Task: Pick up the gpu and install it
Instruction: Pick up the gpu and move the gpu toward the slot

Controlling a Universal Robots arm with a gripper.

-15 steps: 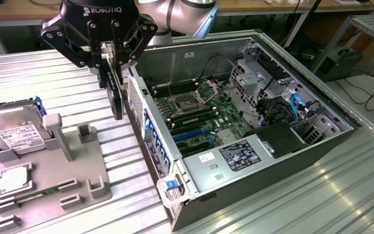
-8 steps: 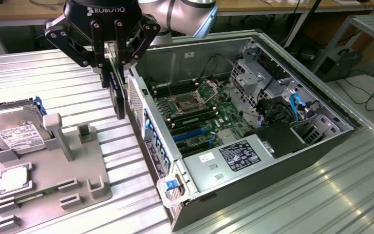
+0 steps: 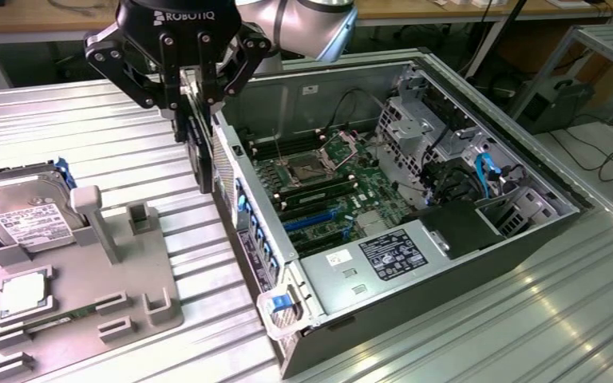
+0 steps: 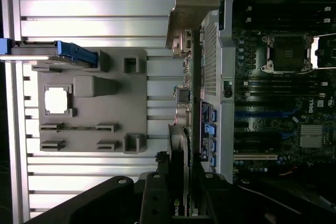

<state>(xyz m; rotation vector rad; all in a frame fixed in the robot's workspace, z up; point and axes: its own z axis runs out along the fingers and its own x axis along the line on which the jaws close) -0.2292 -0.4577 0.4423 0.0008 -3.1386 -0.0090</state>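
Black Robotiq gripper (image 3: pixel 198 96), clenched on the thin dark gpu card (image 3: pixel 204 159) at the exterior view's upper left, does best keeping it upright and clear of the open grey computer case (image 3: pixel 466 295) wall just beside it.

Silver hard drive (image 3: pixel 21 214) and square chip (image 3: pixel 25 291) on grey holder (image 3: pixel 125 279)

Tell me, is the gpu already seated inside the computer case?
No, the gripper holds the gpu on edge outside the computer case, beside its wall.

Exterior view looks down obliquely, wrist view straight down; both share the computer case (image 3: pixel 445 315).
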